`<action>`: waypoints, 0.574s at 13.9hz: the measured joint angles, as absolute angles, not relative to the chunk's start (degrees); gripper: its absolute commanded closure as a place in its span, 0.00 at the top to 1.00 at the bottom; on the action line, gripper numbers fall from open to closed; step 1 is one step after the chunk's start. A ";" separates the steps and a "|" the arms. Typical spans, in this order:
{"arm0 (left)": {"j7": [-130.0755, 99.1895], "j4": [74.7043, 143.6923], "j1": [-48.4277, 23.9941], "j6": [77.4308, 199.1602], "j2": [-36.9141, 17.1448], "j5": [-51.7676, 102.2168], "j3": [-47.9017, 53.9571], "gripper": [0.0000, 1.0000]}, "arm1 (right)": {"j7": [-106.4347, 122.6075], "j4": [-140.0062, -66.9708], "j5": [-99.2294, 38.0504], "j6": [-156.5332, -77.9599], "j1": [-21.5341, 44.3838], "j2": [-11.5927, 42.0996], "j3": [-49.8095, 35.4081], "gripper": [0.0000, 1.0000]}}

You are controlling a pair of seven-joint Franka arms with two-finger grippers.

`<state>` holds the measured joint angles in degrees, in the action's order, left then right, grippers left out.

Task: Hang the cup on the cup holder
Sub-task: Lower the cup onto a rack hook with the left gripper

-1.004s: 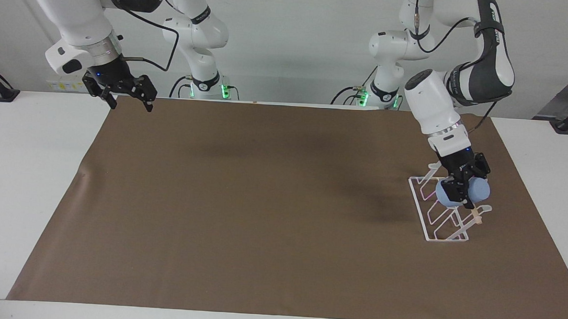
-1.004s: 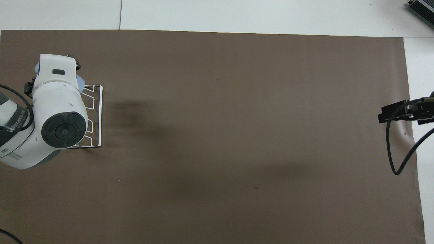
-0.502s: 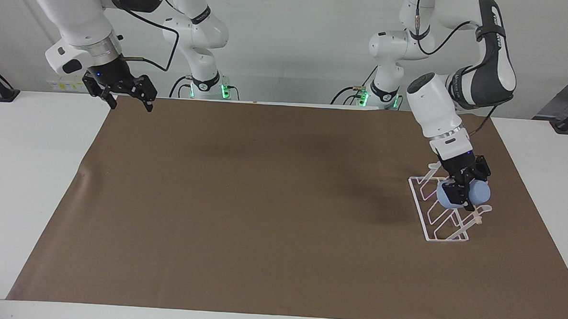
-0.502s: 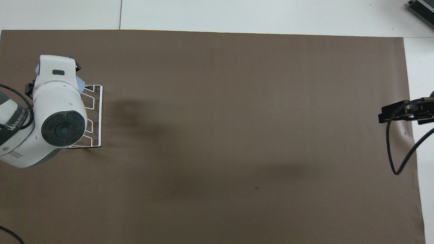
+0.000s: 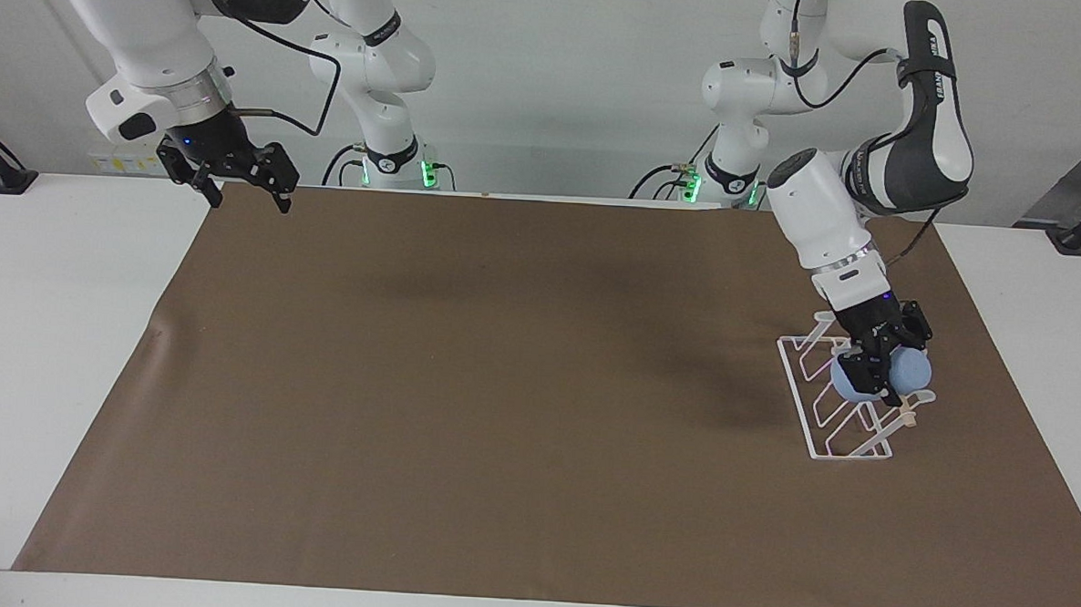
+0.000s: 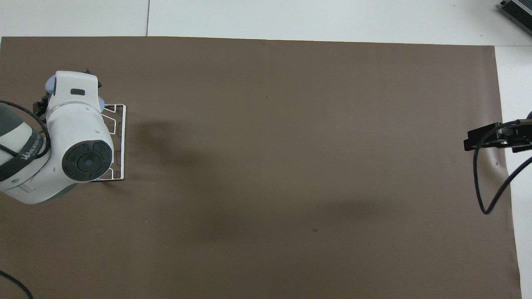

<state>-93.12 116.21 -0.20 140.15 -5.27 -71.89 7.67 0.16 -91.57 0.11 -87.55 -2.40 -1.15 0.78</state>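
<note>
My left gripper (image 5: 883, 367) is shut on the light-blue cup (image 5: 907, 372) and holds it tilted on its side among the prongs of the white wire cup holder (image 5: 818, 430), just beside the wooden rod (image 5: 907, 413). The holder stands on the brown mat at the left arm's end of the table. In the overhead view the left arm's wrist hides most of the cup (image 6: 50, 84) and part of the holder (image 6: 119, 137). My right gripper (image 5: 245, 186) waits raised over the mat's edge at the right arm's end, its fingers apart and empty.
A brown mat (image 5: 500, 384) covers most of the white table (image 5: 56, 319). The right arm's black cable (image 6: 484, 178) hangs over the mat's edge in the overhead view.
The left gripper has lowered the cup a little deeper among the holder's prongs, toward the wooden rod. The right arm has not moved.
</note>
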 measured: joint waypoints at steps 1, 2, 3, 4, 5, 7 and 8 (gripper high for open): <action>-93.36 116.05 -0.19 140.14 -5.47 -71.92 7.66 0.00 | 0.16 -91.57 0.11 -87.55 -2.40 -1.15 0.78 1.00; -93.49 115.44 -0.21 139.79 -5.54 -71.92 7.79 0.00 | 0.16 -91.57 0.11 -87.55 -2.40 -1.15 0.78 1.00; -93.49 114.82 -0.26 139.44 -5.55 -71.92 7.94 0.00 | 0.16 -91.57 0.11 -87.55 -2.40 -1.15 0.78 1.00; -93.49 114.65 -0.31 139.25 -5.56 -71.92 8.08 0.00 | 0.16 -91.57 0.11 -87.55 -2.40 -1.15 0.78 1.00; -93.49 114.70 -0.33 139.11 -5.62 -71.92 8.19 0.00 | 0.16 -91.57 0.11 -87.55 -2.40 -1.15 0.78 1.00; -93.49 114.72 -0.31 139.11 -5.90 -72.15 8.12 0.00 | 0.16 -91.57 0.11 -87.55 -2.40 -1.15 0.78 1.00; -93.49 114.72 -0.28 139.11 -6.00 -72.76 8.05 0.00 | 0.16 -91.57 0.11 -87.55 -2.40 -1.15 0.78 1.00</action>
<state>-93.49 114.72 -0.28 139.11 -6.00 -72.76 8.05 0.16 -91.57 0.11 -87.55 -2.40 -1.15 0.78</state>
